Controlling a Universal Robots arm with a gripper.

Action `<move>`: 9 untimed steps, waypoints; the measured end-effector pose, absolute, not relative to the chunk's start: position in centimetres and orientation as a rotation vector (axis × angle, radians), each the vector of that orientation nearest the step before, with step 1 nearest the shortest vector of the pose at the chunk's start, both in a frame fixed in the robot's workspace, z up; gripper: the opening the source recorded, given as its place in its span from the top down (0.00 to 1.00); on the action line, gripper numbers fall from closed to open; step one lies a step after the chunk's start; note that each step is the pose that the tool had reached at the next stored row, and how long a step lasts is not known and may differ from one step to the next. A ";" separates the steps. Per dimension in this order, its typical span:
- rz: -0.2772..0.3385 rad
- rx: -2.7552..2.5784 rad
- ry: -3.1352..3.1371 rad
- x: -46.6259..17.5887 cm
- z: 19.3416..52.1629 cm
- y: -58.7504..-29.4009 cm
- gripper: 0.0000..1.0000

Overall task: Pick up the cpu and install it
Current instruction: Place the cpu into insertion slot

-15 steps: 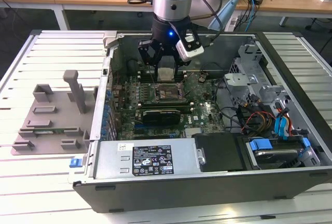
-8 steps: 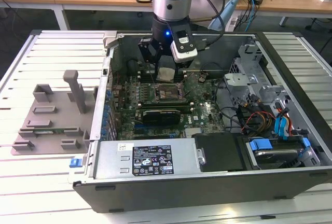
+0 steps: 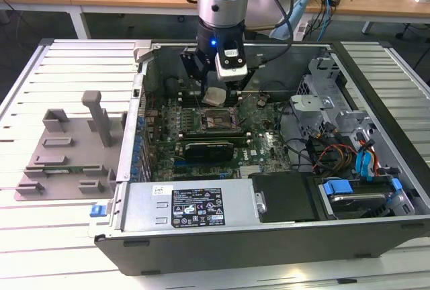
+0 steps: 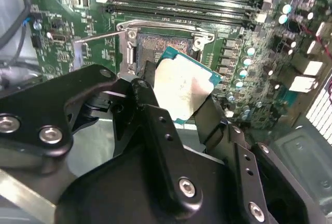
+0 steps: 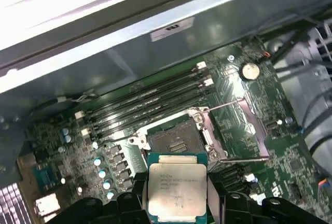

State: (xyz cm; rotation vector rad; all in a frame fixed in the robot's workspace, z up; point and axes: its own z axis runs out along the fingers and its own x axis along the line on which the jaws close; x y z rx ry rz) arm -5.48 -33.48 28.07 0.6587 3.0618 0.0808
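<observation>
Motherboard socket (image 5: 179, 142) below, cpu (image 5: 176, 190) within the hand (image 4: 179, 97)

matt silvery metal cpu (image 5: 176, 190), grey metal case (image 3: 269, 246)

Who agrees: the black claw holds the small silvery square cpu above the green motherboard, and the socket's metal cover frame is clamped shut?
Wrong on the frame: the socket's metal cover frame is swung open, as the second wrist view shows. The black claw does hold the small silvery square cpu above the green motherboard.
</observation>
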 end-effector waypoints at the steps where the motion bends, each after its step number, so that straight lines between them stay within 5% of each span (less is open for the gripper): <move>1: 0.080 0.716 3.048 -5.5 28.1 -33.5 0.45; 9: 0.079 1.014 2.957 -5.5 28.0 -33.5 0.45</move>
